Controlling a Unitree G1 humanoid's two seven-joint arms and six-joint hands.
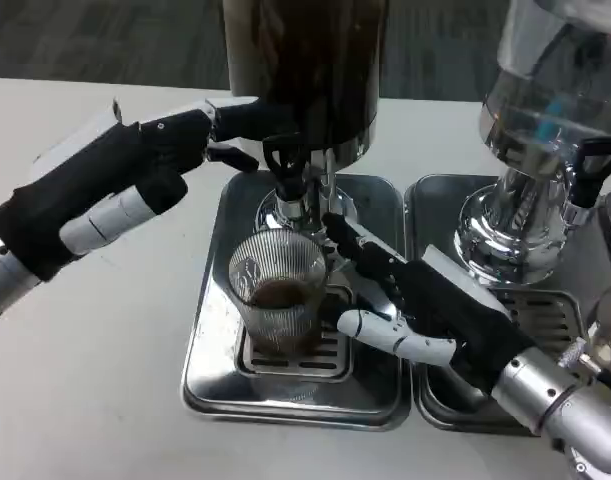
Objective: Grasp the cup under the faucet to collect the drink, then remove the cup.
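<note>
Across the white tabletop (105,380), between and beyond the robot's two hands, stand two drink dispensers side by side, each on its own metal drip tray. Behind the left hand's fingertips rises the dark dispenser (305,70), a tall cylinder of dark liquid on a chrome base. Beyond the right hand, toward the far right, stands the clear dispenser (555,110), with its own black tap handle (590,170).

Below the left hand and just left of the right hand lies the left drip tray (210,340), a shiny rectangular pan with a slotted grate in its middle. Under the right forearm sits the right drip tray (435,210), touching the first tray along its edge.

Reaching in from the left edge, the left hand (135,175) is held level above the tabletop, its fingers stretched toward the dark dispenser's black faucet lever (285,160); its fingertips (233,155) are at or just beside the lever, and whether they press it cannot be told.

Coming in from the lower right, the right hand (425,310) is spread open beside the cup, with fingers near its rim and a white-and-black thumb (385,330) by its lower right side.

The cup (278,300), a ribbed clear glass, stands upright on the grate directly under the faucet, just left of the right hand's palm, with a little dark drink in its bottom.
</note>
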